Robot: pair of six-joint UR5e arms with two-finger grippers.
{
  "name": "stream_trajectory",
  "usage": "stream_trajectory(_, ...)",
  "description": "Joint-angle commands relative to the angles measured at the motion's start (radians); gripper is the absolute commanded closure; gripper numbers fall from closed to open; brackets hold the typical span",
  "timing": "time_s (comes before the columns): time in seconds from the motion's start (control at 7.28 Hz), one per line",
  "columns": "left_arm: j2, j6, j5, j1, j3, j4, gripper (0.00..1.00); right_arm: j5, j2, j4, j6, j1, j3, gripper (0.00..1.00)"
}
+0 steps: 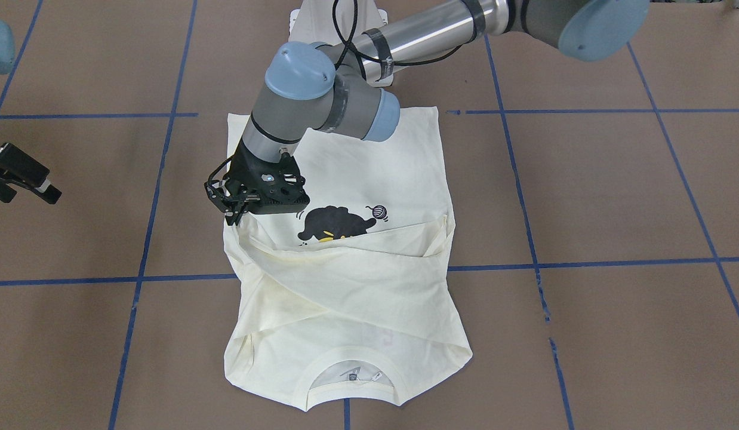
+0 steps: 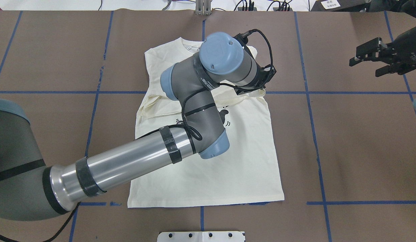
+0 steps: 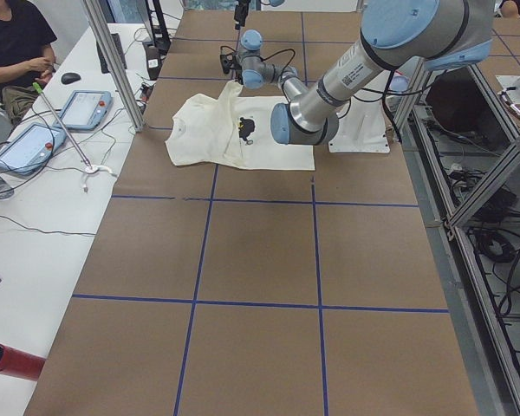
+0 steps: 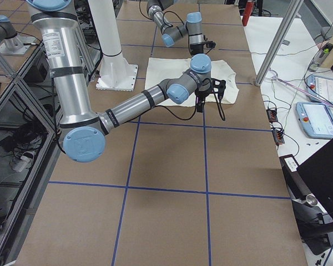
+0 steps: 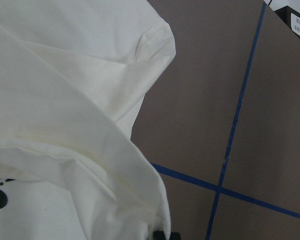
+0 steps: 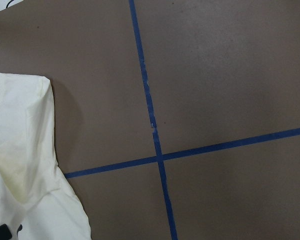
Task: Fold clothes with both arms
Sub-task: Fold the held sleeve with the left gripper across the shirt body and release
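The cream shirt point(image 1: 357, 286) lies flat on the brown table, print side up, collar toward the operators' side. Both long sleeves are folded across it and partly cover the black cat point(image 1: 336, 224); the yarn ball point(image 1: 378, 211) still shows. My left arm reaches over the shirt, and its gripper point(image 1: 229, 210) holds a sleeve end up above the table. The left wrist view shows a raised fabric fold point(image 5: 140, 175) running to a single black fingertip, so the gripper looks shut on the cloth. My right gripper point(image 2: 366, 67) hovers open and empty off to the side.
Blue tape lines point(image 1: 145, 239) grid the brown table cover. The white pedestal base point(image 2: 201, 236) stands at the robot's edge. Beyond the table's far side are metal posts point(image 3: 113, 65), tablets point(image 3: 87, 108) and a seated person point(image 3: 17, 43).
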Motion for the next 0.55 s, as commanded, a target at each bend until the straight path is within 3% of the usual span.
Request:
stream_trajectory(0.0,-0.008,-0.002,0.031,0.023,0.017,-0.024,0.15,-0.001,-0.006,0.0,-0.001,0.002,0.002,0.0)
stream_trajectory(0.14,0.053,0.001,0.026,0.021,-0.097,0.048,0.15,-0.01,0.003,-0.001,0.016,0.0,0.004,0.0)
stream_trajectory(0.41,0.258,0.087,0.003,0.015,-0.455,0.215,0.17,-0.018,-0.009,-0.001,0.082,-0.059,0.04,0.0)
